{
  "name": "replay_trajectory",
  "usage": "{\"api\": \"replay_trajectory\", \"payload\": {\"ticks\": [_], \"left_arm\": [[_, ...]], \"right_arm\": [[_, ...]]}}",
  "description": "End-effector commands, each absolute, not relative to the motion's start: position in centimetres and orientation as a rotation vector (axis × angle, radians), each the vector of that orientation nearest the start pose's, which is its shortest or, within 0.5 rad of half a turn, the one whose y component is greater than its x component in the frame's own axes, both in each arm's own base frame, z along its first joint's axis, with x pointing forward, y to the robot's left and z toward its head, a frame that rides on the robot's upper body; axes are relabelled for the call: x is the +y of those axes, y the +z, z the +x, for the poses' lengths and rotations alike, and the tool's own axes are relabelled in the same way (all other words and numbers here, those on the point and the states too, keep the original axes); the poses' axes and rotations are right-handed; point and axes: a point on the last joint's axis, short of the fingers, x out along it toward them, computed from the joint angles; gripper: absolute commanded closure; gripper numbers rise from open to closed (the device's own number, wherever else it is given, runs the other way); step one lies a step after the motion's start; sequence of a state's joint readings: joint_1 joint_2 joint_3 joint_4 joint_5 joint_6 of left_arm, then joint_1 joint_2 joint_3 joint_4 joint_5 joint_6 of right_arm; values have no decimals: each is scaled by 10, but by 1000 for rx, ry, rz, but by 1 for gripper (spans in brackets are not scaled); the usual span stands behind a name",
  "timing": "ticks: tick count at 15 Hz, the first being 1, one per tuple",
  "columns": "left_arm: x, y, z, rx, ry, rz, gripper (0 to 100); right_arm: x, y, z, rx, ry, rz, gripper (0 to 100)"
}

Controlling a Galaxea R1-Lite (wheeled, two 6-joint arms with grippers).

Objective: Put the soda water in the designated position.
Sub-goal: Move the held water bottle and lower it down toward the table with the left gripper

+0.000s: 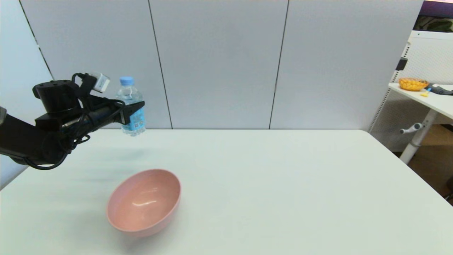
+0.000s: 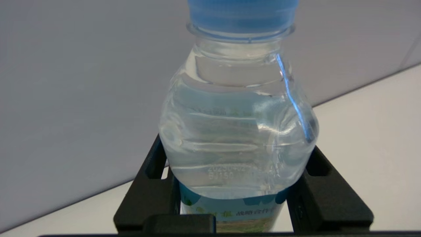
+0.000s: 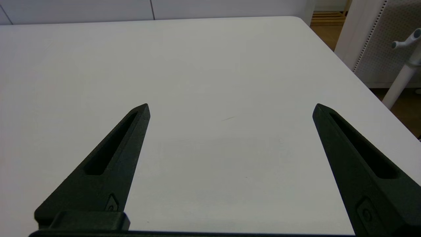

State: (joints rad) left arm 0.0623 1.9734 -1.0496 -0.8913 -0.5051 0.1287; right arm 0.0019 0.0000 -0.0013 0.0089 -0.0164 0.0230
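The soda water (image 1: 131, 106), a small clear bottle with a light-blue cap and blue label, hangs upright in the air above the table's far left. My left gripper (image 1: 136, 109) is shut on its labelled middle. In the left wrist view the soda water (image 2: 238, 131) fills the picture, with a black finger (image 2: 148, 194) pressed to each side of it. The right gripper (image 3: 230, 108) is open with nothing between its fingers, above bare white tabletop, and does not show in the head view. The designated position has no mark that I can see on the table.
A pink bowl (image 1: 144, 202) lies tilted on the white table (image 1: 283, 184) at the front left, below and nearer than the held bottle. Grey wall panels stand behind the table. A second table (image 1: 435, 101) with an orange dish stands off to the far right.
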Motion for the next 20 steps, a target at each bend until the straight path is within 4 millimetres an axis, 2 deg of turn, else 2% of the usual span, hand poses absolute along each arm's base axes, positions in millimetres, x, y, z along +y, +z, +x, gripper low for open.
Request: {"api": "replay_trajectory", "payload": {"ticks": [1, 7, 12, 20], "left_arm": [[14, 152, 398, 20, -570, 104, 100], [10, 136, 402, -6, -790, 94, 100], [7, 132, 399, -33, -808, 105, 100], [-31, 118, 397, 5, -905, 83, 100]], "right_arm": [[0, 75, -23, 9, -14, 23, 0], [0, 75, -23, 9, -14, 23, 0], [0, 75, -23, 9, -15, 23, 0], [0, 75, -23, 9, -15, 23, 0]]}}
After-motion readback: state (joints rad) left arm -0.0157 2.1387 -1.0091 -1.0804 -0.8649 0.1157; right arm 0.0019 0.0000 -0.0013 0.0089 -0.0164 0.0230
